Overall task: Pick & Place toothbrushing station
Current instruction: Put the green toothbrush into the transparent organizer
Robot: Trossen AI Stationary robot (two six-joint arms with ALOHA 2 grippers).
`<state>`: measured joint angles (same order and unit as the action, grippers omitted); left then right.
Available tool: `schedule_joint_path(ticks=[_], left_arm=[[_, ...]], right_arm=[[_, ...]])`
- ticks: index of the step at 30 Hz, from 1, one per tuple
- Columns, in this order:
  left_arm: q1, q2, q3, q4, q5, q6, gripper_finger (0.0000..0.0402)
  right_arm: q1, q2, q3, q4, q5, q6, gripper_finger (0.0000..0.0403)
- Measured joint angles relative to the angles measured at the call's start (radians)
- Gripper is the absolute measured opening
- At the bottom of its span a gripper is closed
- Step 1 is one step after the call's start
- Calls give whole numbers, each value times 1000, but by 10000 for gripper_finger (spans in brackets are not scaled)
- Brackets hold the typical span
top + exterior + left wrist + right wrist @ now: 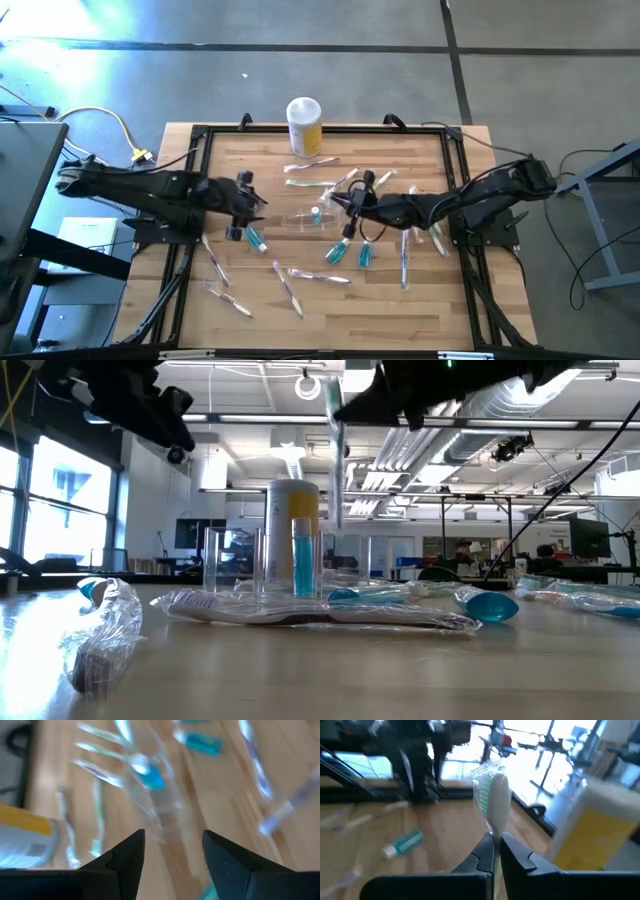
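Observation:
The toothbrushing station (pixel 308 218) is a clear container standing on the wood at mid-table, with a blue tube (pixel 303 560) upright inside it. It also shows in the low view as the clear station (pixel 260 565). My right gripper (pixel 350 204) hovers just right of it, shut on a wrapped toothbrush (pixel 335 460) that hangs upright over the station. My left gripper (pixel 250 206) is left of the station, raised, open and empty; its left wrist view looks down on the blurred station (pixel 150 795). My right gripper pinches the wrapped toothbrush between its two fingers just below the white, green-bristled head (pixel 495 832). The fingers come nearly level from the table's right and lie across the brush. The brush is upright, head up, and its handle (pixel 337 510) hangs below, clear of the table.
A yellow jar with a white lid (pixel 304 125) stands at the far edge. Teal tubes (pixel 257 240) (pixel 365 255) and several wrapped toothbrushes (pixel 290 285) lie scattered around the station. A crumpled wrapper (pixel 105 630) lies near the low camera. A black frame (pixel 200 135) borders the table.

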<state>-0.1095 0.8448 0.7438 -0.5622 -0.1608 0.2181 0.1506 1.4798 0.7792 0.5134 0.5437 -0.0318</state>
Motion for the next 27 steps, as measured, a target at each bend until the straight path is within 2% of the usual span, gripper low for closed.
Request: schedule_joint_path(ticks=[5,11,16,20,27], left_arm=[[25,-183,-213,267,13,-40,191],[24,-252,-359,459,29,-91,191],[24,-235,-423,553,29,-94,191],[24,-218,-435,569,46,-93,191],[24,-213,-435,567,73,-93,191]], right_arm=[[-56,2,-58,90,-89,65,6],[-81,21,-93,142,-129,119,6],[-86,117,-93,226,-161,133,6],[-86,157,-93,254,-177,138,10],[-85,160,-92,248,-188,137,56]])
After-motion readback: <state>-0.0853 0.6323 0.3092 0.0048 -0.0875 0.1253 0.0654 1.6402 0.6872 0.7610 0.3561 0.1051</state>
